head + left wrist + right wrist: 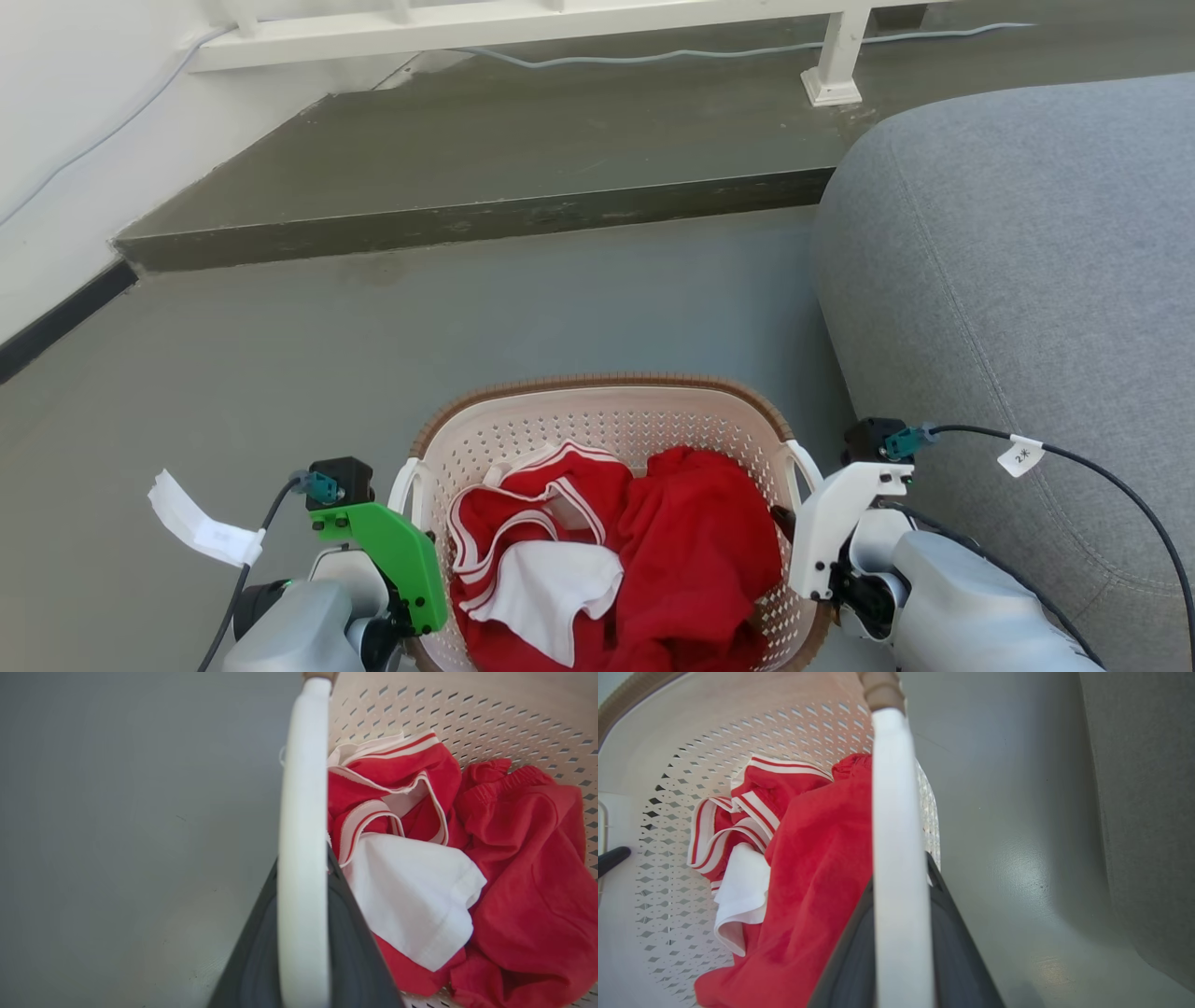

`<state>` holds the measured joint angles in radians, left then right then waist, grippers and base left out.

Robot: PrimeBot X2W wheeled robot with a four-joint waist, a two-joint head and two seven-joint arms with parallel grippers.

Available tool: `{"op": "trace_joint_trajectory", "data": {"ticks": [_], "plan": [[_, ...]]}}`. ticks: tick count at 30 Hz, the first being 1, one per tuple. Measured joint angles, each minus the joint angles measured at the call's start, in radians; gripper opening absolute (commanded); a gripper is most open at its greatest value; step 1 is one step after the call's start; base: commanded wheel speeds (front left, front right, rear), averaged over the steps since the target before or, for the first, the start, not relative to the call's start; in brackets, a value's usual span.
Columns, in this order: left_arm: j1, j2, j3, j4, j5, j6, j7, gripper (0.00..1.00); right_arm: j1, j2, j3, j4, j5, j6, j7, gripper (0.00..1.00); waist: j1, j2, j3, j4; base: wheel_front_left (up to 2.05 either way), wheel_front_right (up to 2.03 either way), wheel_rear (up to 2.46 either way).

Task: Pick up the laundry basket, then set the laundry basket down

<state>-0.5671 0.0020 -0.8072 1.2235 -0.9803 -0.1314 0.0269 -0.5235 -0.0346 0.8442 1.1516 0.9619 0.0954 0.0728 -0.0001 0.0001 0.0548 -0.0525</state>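
At 6 o'clock of the head view, between both arms: basket (607, 425), long axis running 9 to 3. Left gripper (302, 858) clamped on 9 o'clock handle (303, 788), right gripper (901, 872) on 3 o'clock handle (896, 788); both equally near.

Noted: laundry basket (597, 425) cream, diamond-perforated walls, brown woven-look rim, white handles (303, 858). Clothes (700, 541) red, some with white-striped trim, one white. Floor (280, 373) and sofa (1027, 261) grey.
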Motion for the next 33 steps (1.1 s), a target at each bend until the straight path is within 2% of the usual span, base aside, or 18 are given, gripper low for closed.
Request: {"op": "trace_joint_trajectory", "data": {"ticks": [16, 33], "plan": [[0.000, 0.000, -0.002, 0.001, -0.002, 0.000, 0.000, 0.00, -0.003, -0.001, 0.015, 0.000, 0.010, 0.000, -0.002, 0.00, 0.0000, 0.0000, 0.019, 0.000, 0.00, 0.00, 0.00], [-0.041, 0.000, 0.025, -0.005, -0.030, 0.000, -0.039, 0.00, -0.081, -0.006, 0.027, 0.002, 0.010, -0.002, -0.034, 0.00, 0.0000, 0.0000, 0.116, 0.006, 0.00, 0.00, 0.00]]}}
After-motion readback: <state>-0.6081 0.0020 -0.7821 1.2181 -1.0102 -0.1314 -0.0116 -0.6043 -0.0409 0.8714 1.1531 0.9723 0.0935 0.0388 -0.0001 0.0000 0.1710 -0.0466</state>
